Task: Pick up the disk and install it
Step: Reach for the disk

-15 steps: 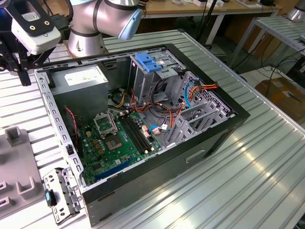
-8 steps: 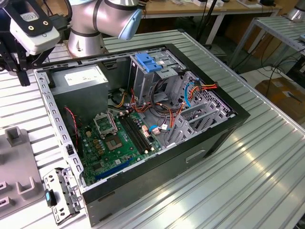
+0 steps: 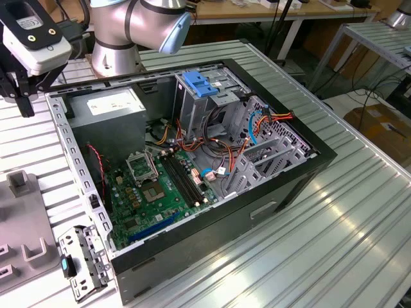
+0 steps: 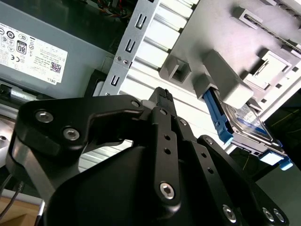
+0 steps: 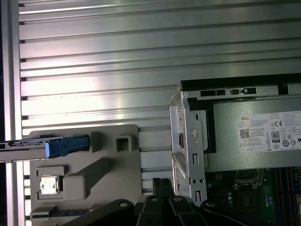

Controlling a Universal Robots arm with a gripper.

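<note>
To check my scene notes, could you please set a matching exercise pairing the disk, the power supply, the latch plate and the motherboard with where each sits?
1 disk
2 power supply
3 latch plate
4 motherboard

A on the case floor
B atop the drive cage
C in the grey holder outside the case
D in a case corner

Pairs: 1-C, 2-D, 3-B, 4-A
</note>
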